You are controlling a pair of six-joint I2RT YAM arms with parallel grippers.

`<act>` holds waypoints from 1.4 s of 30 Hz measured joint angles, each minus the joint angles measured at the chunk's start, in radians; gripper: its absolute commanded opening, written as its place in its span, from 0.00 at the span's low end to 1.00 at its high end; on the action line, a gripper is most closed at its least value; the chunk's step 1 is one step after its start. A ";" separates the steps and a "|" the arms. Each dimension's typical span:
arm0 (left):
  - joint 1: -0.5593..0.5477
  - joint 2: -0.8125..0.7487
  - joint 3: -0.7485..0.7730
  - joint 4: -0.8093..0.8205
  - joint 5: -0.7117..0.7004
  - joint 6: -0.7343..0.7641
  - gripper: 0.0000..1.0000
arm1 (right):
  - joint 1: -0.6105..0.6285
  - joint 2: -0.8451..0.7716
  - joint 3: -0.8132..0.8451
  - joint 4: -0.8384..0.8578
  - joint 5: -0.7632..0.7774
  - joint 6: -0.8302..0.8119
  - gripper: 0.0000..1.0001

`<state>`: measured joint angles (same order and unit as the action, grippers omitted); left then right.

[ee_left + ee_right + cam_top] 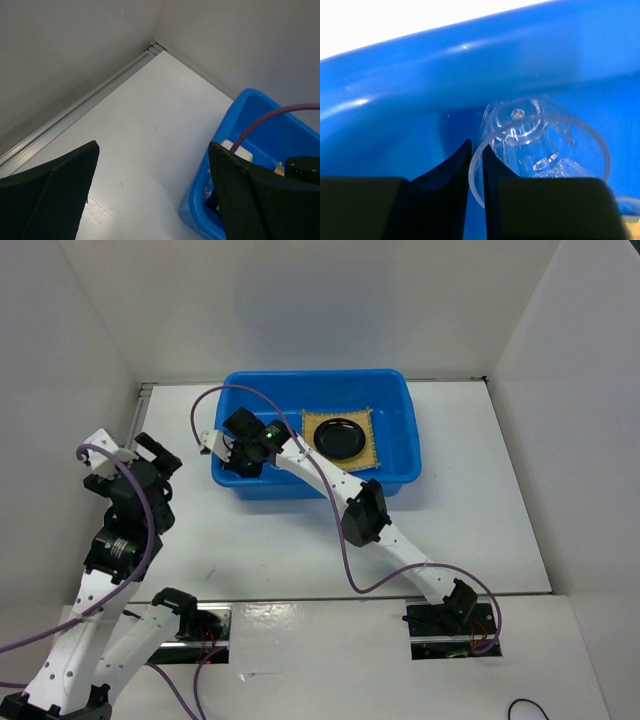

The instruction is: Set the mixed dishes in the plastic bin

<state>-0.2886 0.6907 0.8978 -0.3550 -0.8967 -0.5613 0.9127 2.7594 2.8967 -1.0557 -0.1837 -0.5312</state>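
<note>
STEP: dropping off small clear plastic cup (540, 142) inside large bright blue rectangular plastic bin (470, 65), left end | right gripper (475, 150): clamped on cup rim | left gripper (152, 147): spread wide, empty | NEXT: probably unclamp, lift clear

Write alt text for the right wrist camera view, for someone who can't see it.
A clear cup, its mouth toward the camera, is inside the blue bin, with its rim pinched between the dark fingers of the right gripper.
</note>
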 measured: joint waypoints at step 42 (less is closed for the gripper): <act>0.007 0.384 0.113 0.036 0.579 0.145 1.00 | -0.851 -1.655 -1.707 0.295 -0.043 0.161 0.99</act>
